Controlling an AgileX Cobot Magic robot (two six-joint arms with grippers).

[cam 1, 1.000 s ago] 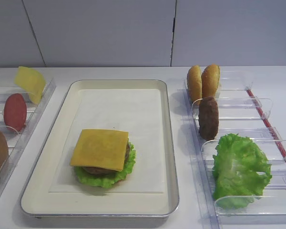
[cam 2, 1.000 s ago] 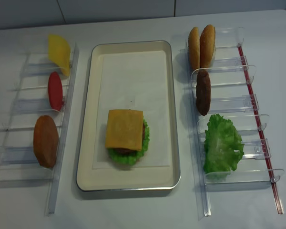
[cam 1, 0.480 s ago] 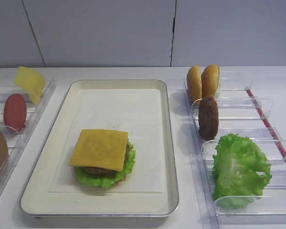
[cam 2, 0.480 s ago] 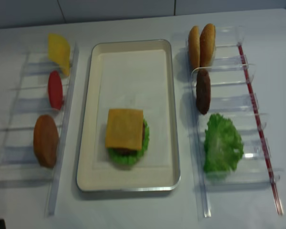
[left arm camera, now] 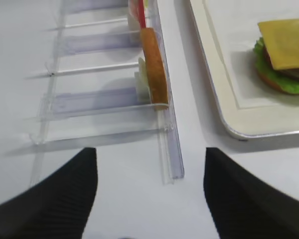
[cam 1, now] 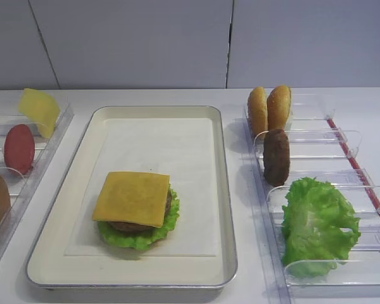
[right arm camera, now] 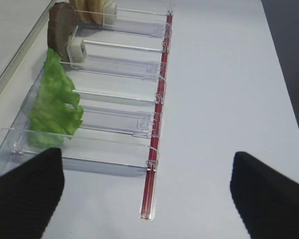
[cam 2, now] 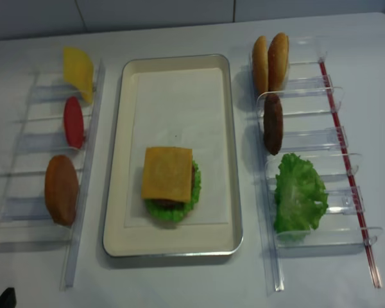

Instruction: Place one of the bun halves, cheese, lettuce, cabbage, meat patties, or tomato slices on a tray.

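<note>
Nothing moved, cheese [cam 1: 132, 198] tops stack, tray [cam 1: 225, 209]

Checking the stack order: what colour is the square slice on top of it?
Yellow-orange; the cheese shows best in the exterior high view.

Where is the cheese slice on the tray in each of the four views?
Exterior high: cheese slice, lower left of centre.
Realsense: cheese slice, centre.
Left wrist: cheese slice, top right corner.
Right wrist: not in view.
Shared landmark: the tray rim.
</note>
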